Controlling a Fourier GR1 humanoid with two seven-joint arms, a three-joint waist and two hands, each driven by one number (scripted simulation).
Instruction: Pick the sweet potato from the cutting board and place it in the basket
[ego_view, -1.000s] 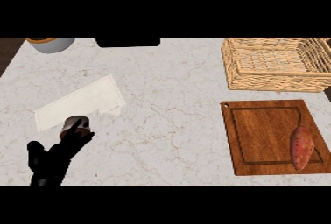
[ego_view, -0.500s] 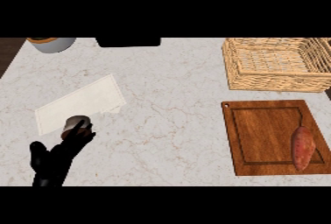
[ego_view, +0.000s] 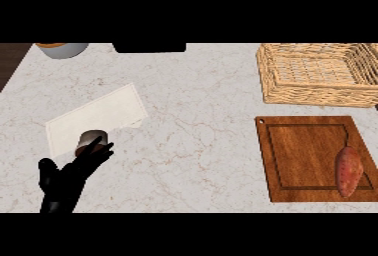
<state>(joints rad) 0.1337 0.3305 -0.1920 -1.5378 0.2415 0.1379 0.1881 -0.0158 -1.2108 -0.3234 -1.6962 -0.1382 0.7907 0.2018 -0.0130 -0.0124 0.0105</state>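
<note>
Here the long, tapered reddish-brown sweet potato lies on the right part of the rectangular dark wooden cutting board, across its carved groove. The woven square wicker basket stands behind the board, near it but apart. At the lower left the black left hand rests with fingers curled over a small brown cylinder on a flat white cloth. The counter is pale veined marble

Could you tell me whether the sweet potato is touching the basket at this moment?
Apart. The head view shows the sweet potato lying on the cutting board, with bare board and a strip of counter between it and the basket.
</note>
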